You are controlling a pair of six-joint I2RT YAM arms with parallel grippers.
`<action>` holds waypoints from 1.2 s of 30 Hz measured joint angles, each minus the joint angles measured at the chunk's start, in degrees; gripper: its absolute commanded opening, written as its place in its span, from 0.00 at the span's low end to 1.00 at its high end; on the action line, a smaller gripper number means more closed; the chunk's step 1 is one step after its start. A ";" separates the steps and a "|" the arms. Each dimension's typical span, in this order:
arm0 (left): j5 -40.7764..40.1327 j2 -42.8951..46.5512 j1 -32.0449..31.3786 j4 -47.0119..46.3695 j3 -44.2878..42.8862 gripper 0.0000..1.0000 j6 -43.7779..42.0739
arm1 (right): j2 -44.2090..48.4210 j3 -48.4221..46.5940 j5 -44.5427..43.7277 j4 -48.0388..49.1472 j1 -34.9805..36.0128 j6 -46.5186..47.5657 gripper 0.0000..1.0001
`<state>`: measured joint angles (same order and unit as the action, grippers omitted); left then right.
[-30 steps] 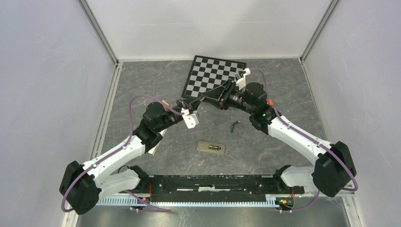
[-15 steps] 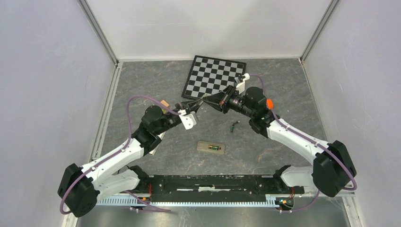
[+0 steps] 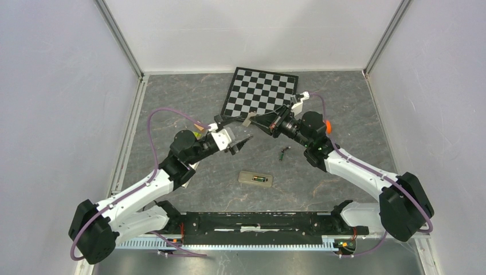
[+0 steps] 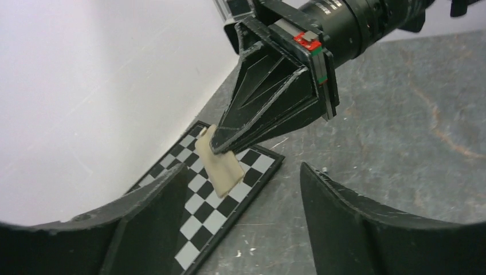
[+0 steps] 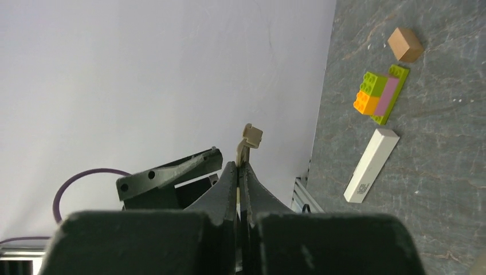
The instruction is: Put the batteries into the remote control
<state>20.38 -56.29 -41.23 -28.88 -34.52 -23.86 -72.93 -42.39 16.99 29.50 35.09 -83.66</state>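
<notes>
The remote control (image 3: 255,179) lies on the grey table between the arms, pale back up, with something dark and greenish in its recess. One of the batteries (image 3: 283,153) lies loose to its upper right. My right gripper (image 3: 252,119) (image 5: 238,166) (image 4: 216,148) is shut on a thin cream cover piece (image 4: 220,167) (image 5: 248,141), held in the air over the near corner of the chessboard. My left gripper (image 3: 242,142) (image 4: 240,229) stands open just short of that piece, with nothing between its fingers.
A chessboard (image 3: 261,91) (image 4: 195,220) lies at the back. The right wrist view shows a stack of green, orange and purple bricks (image 5: 381,91), a tan cube (image 5: 405,44) and a long cream block (image 5: 371,165) near the left wall.
The right gripper closed on the cream piece. The left gripper then opened, let go of it and drew back a little toward its own side.
</notes>
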 measured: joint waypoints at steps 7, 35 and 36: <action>-7.02 2.97 0.00 5.60 -2.51 1.00 23.19 | 3.30 4.74 -3.17 7.08 -1.25 2.45 0.00; -0.07 -11.96 3.30 11.17 -16.13 0.21 91.43 | 6.36 11.41 -4.55 26.71 -2.21 3.56 0.00; 0.39 -11.96 3.30 10.84 -16.13 0.16 91.78 | 6.27 11.50 -4.50 26.80 -2.21 3.39 0.00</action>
<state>20.78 -68.25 -37.93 -18.04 -50.65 67.92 -66.65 -30.89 12.49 56.29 32.88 -80.27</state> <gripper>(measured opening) 0.301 0.009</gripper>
